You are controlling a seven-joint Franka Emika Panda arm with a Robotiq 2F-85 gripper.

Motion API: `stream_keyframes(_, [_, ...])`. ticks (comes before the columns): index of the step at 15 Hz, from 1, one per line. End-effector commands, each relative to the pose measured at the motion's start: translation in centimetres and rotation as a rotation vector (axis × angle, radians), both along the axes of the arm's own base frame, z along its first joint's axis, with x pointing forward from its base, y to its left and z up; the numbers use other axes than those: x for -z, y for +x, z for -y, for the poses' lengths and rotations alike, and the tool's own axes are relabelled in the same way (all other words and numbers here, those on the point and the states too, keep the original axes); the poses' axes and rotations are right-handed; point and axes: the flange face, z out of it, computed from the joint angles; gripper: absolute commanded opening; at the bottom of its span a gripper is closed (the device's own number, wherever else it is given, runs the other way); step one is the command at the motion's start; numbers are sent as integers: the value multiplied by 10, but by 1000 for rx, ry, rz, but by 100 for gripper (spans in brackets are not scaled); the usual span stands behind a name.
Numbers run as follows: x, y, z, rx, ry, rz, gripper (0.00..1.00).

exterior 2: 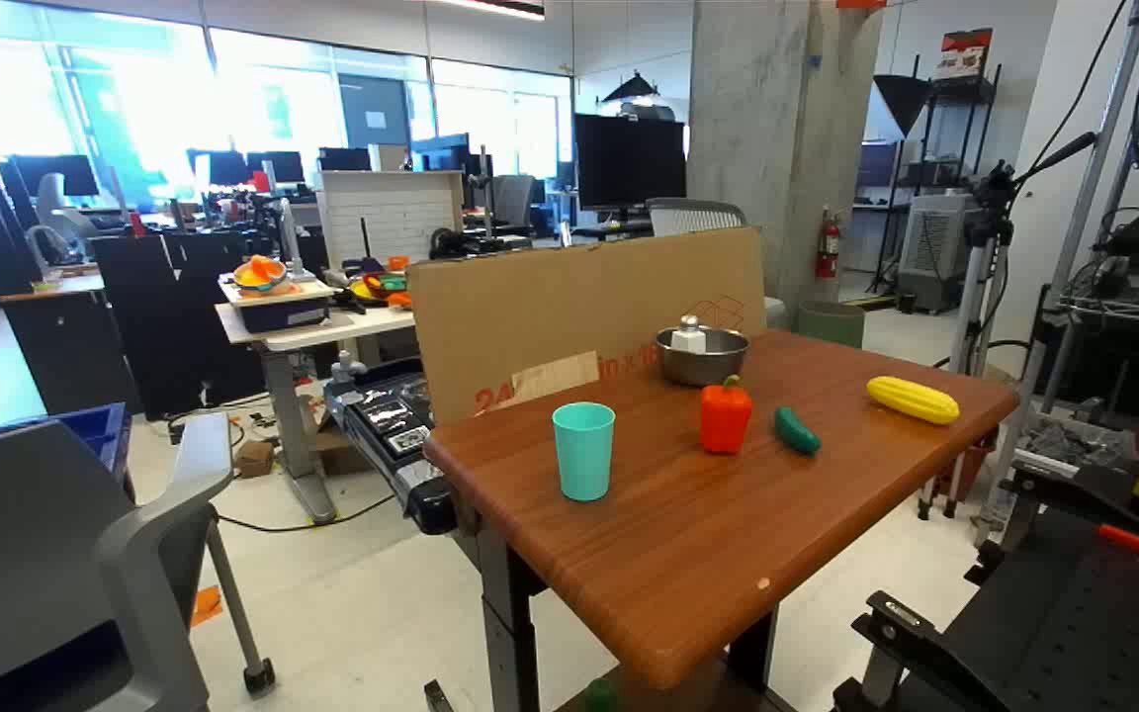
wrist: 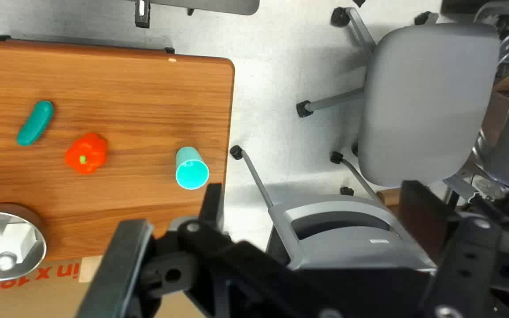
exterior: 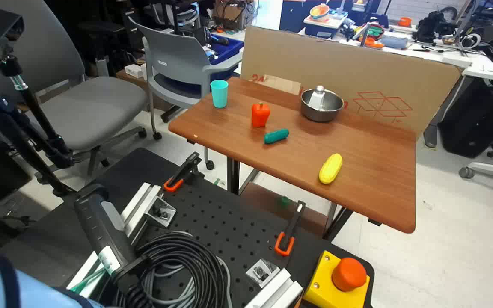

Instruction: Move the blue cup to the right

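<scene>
The blue cup [exterior: 219, 94] is a teal plastic tumbler standing upright on the brown table [exterior: 370, 162], close to one short edge. It also shows in an exterior view [exterior 2: 584, 453] and in the wrist view [wrist: 192, 172], where its open mouth faces the camera and nothing shows inside. My gripper [wrist: 314, 194] shows only in the wrist view. Its two black fingers are spread wide with nothing between them. In that view the cup lies above the left fingertip, apart from it. Behind the gap between the fingers are the floor and a grey chair.
An orange-red pepper [exterior: 260, 114], a green cucumber [exterior: 276, 136] and a yellow corn [exterior: 331, 168] lie on the table. A metal bowl [exterior: 332, 112] holding a white shaker [exterior: 316, 97] stands by an upright cardboard sheet [exterior: 357, 72]. Grey chairs [wrist: 427, 106] stand beyond the cup's table edge.
</scene>
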Motion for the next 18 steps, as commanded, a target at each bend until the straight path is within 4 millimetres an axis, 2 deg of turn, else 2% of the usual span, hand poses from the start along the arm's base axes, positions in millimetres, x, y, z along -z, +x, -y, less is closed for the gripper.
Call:
stream_keyframes(1, [-1, 0, 0, 0, 0, -1, 100])
stream_keyframes(7, [-1, 0, 0, 0, 0, -1, 100])
stream_keyframes(8, [10, 11, 1, 16, -17, -36, 100])
stream_keyframes(11, [56, 43, 9, 64, -56, -136, 100])
stream_keyframes(15, [137, 96, 17, 91, -112, -254, 100])
stream_keyframes(18, [194, 131, 11, 101, -164, -323, 100])
